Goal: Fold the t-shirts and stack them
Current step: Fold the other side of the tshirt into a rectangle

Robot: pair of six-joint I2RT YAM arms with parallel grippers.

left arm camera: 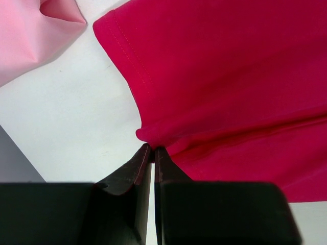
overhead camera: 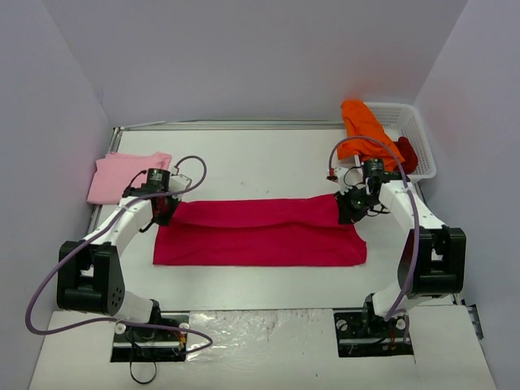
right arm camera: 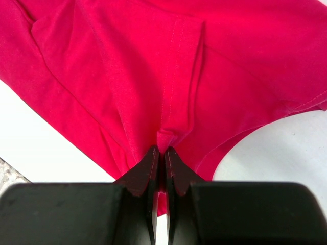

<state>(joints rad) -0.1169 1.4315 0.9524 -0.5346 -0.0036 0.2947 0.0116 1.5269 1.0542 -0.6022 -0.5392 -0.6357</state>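
The big red shirt lies half folded in the middle of the table. The left gripper and right gripper each pinch one end tight. If one arm pulls harder, the cloth could slip and fold crooked. Four shirts: this one, one pink shirt, one orange shirt, one dark red shirt. One basket.

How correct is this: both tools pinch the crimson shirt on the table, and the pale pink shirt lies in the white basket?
One detail is wrong: the pale pink shirt lies on the table at far left, not in the white basket, as the top view shows. The left tool and right tool do pinch the crimson shirt.
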